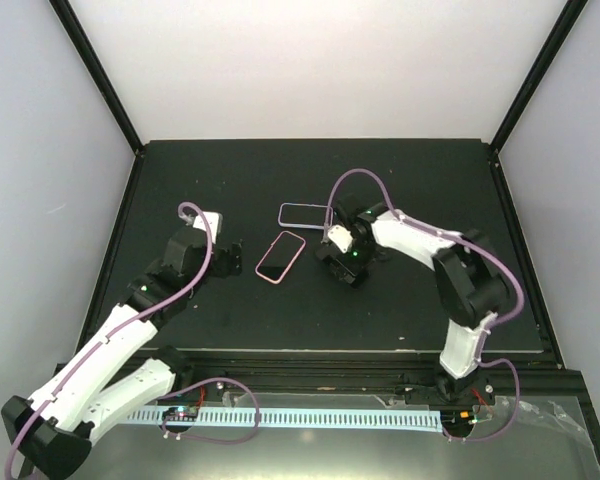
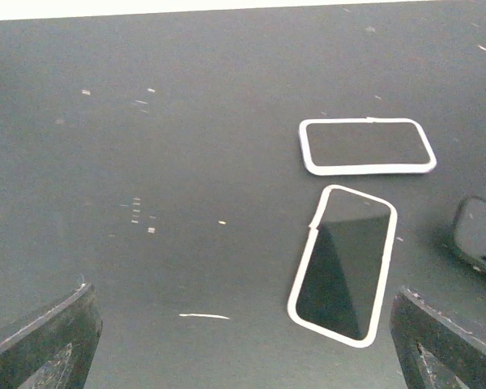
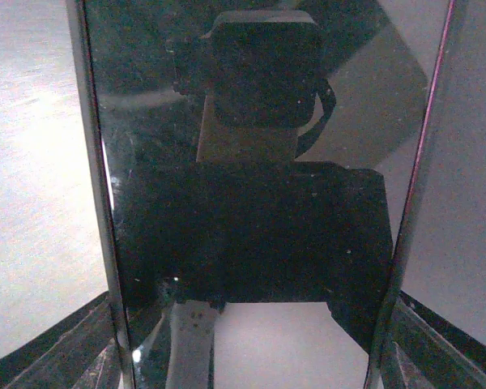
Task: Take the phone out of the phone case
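The right gripper [image 1: 340,262] pinches a bare phone [image 3: 259,203] by its long edges (black glass, mirroring the camera), right of the worktop's middle. Just left lies a pink-rimmed case [image 1: 280,258] with a glossy dark inside. An empty pale frame [image 2: 366,168] sits behind it, toward the far edge. The left gripper [image 1: 230,257] hovers spread, nearer the left edge.

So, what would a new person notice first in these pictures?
Probably the dark glossy phone that fills the right wrist view, set between the fingers of the right gripper and mirroring the camera. Next, two cases mid-table: an empty-looking white case and, nearer, a pink-rimmed case with a glossy dark face. The left gripper hangs open to their left.
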Available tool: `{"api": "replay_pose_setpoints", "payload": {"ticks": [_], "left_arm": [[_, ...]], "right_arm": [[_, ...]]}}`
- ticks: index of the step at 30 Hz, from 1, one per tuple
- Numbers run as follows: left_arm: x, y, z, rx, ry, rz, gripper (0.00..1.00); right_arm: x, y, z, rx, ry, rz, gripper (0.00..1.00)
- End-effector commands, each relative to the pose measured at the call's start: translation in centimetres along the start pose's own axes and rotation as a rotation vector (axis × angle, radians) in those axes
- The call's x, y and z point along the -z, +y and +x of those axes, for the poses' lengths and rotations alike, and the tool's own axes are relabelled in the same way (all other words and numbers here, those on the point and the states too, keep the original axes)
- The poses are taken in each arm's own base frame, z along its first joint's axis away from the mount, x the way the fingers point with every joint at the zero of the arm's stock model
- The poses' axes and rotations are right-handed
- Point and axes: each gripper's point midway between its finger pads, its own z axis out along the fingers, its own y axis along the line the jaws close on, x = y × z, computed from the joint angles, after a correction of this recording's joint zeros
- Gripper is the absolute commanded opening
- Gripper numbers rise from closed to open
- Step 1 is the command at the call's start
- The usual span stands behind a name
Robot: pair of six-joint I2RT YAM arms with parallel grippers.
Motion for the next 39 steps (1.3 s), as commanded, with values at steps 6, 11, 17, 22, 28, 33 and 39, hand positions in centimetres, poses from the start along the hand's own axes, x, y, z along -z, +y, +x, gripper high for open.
{"api": "replay_pose_setpoints", "payload": {"ticks": [6,11,17,22,28,33,39], "left_arm": [[2.6,-10.3,-1.7,0.134,0.023,0.598,0.81],[4.5,-14.2,-2.7,0.252,-0.005,0.805,0.74],[4.1,-18.1,-2.9,0.270,0.060,0.834,0.67],[3.6,-21.2,-2.7,0.281,0.086,0.834,0.61],[2.8,-23.9,-2.2,0.298,0.110,0.831,0.50],[1.8,-25.1,-2.1,0.309,0.114,0.802,0.44],[1.4,-26.6,-2.9,0.318,0.087,0.816,0.35]], "right_arm": [[12.0,4.8,-1.5,0.131,-0.449,-0.121,0.36],[15.9,6.6,-0.3,0.181,-0.630,-0.146,0.36],[16.9,7.5,0.9,0.206,-0.773,-0.145,0.36],[17.4,7.3,1.2,0.205,-0.798,-0.118,0.37],[18.0,7.0,1.4,0.180,-0.836,-0.092,0.37],[18.5,6.7,1.4,0.177,-0.858,-0.068,0.37],[18.6,6.2,1.4,0.157,-0.870,-0.037,0.38]]}}
